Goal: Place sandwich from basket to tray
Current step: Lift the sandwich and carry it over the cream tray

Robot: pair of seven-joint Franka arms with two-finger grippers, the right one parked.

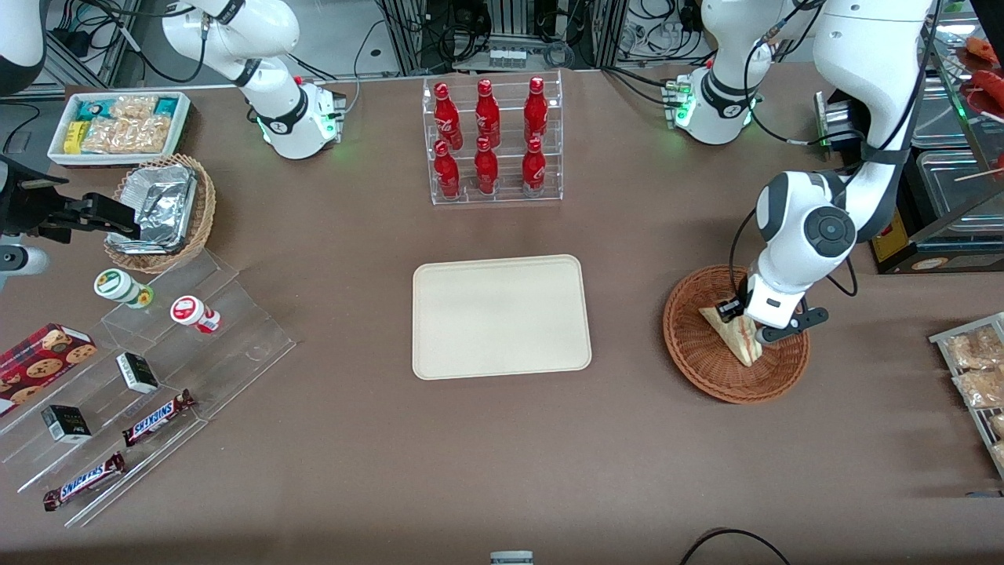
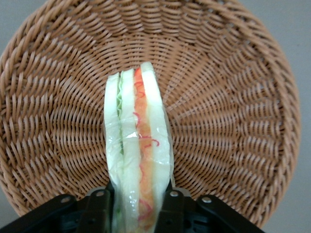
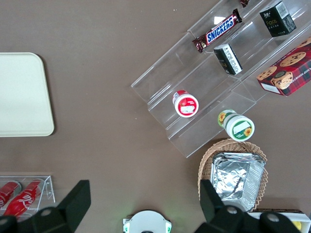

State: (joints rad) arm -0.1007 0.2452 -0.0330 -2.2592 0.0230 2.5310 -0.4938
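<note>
Cream tray [image 1: 501, 316] is sitting bare on the worktop, well apart from the tool [image 1: 745, 320], toward the parked arm. Down in the basket [image 1: 694, 345], the tool is pinching the sandwich [image 1: 736, 339] between its fingers [image 2: 171, 206]. Next it is needing a straight lift clear of the rim, then carrying across to the tray.

A brown table [image 1: 329, 471] carries a cream-beige rectangular tray [image 1: 501, 316]. Toward the working arm's end sits a reddish-brown wicker basket [image 1: 698, 353], the gripper [image 1: 743, 320] in it.
</note>
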